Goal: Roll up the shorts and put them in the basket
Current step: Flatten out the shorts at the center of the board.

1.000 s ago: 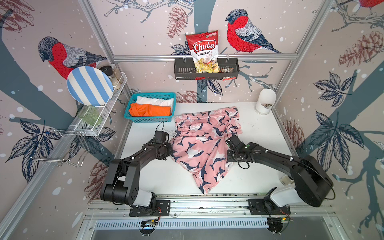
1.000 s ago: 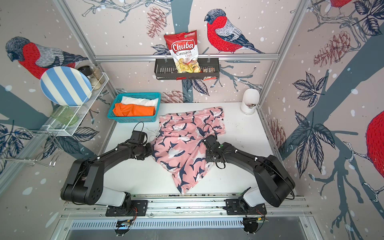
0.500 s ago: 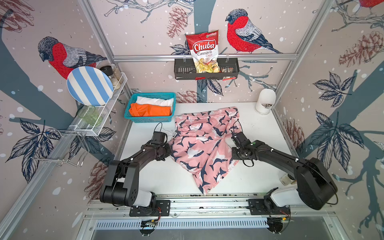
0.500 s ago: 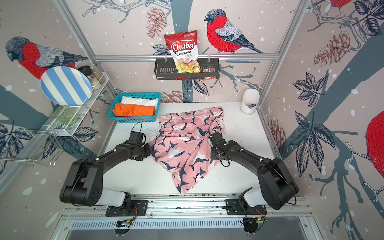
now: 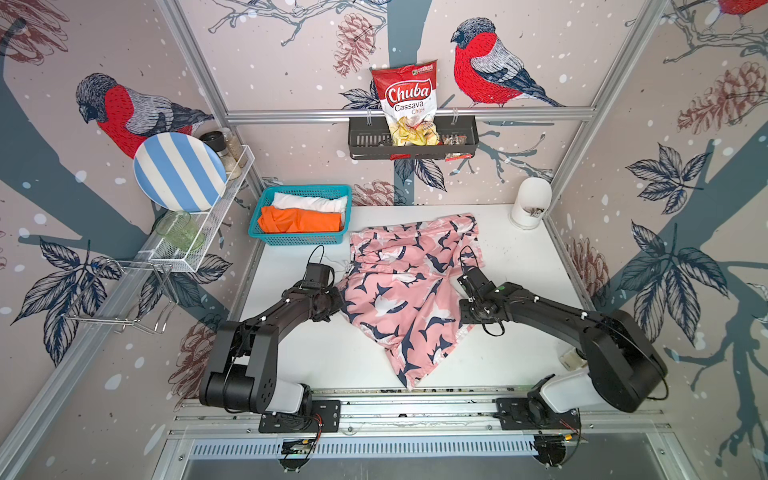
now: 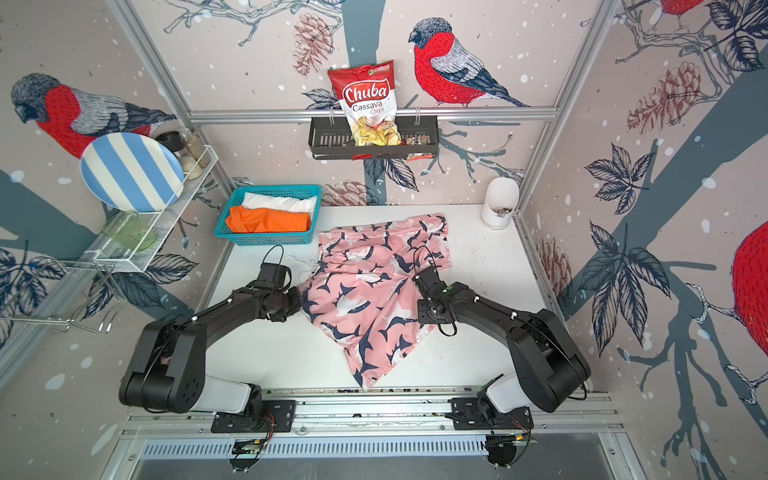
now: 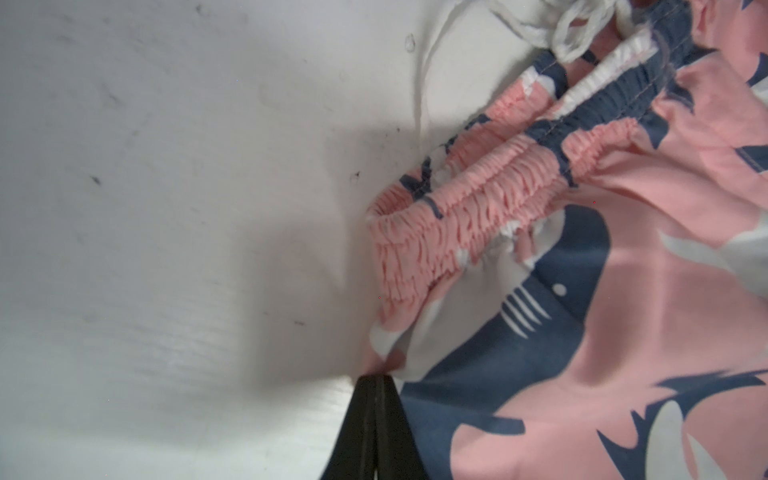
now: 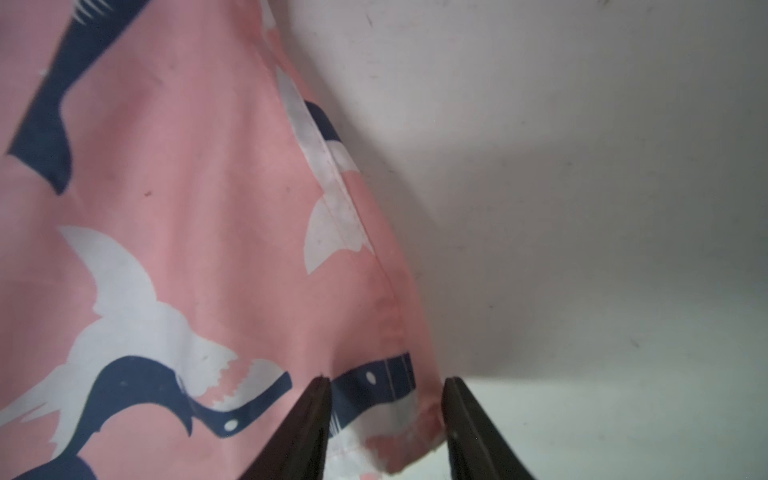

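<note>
In the middle of the white table, in both top views, I see the pink shorts lying spread and wrinkled, with one leg pointing to 6 o'clock. At their 9 o'clock edge my left gripper is clenched on the cloth just beside the elastic waist. At their 3 o'clock edge my right gripper is released, its jaws apart with the hem between them. At 11 o'clock stands the teal basket, with the orange shorts and the white shorts inside.
</note>
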Robot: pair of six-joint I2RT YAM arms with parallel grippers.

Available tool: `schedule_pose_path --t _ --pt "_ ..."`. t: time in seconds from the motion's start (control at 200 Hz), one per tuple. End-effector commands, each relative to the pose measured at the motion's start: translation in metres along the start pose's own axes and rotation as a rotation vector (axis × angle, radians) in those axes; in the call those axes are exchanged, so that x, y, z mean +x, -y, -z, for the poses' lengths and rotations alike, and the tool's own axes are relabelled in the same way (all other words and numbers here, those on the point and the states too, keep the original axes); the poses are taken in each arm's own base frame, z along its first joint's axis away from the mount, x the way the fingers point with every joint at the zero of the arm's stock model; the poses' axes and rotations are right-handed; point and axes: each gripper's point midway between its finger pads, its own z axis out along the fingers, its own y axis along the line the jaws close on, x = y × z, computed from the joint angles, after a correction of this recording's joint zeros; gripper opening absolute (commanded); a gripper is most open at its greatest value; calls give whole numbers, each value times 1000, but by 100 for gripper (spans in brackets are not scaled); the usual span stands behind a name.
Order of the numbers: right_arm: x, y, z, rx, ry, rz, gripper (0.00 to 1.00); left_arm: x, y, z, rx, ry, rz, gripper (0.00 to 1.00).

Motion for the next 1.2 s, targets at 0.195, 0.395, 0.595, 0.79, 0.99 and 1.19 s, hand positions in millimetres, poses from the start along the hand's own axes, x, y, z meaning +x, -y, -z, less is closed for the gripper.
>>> schedule_pose_path --t 0.195,0.395,0.595,0.79,0.99,1.19 --pt "-30 5 25 14 117 -44 0 8 -11 -5 -20 -19 -3 8" --pt "-70 56 37 8 198 -183 0 16 -21 -7 -37 -31 16 8" --pt "-110 106 0 26 162 -301 0 24 -29 -9 -52 -41 28 7" --pt "-128 124 -9 41 166 -345 0 8 6 15 94 28 30 28" --pt "-126 124 -6 47 168 -336 0 12 61 14 190 -45 -84 50" --pt "-123 125 -6 51 162 -335 0 27 66 -8 114 -118 -129 50"
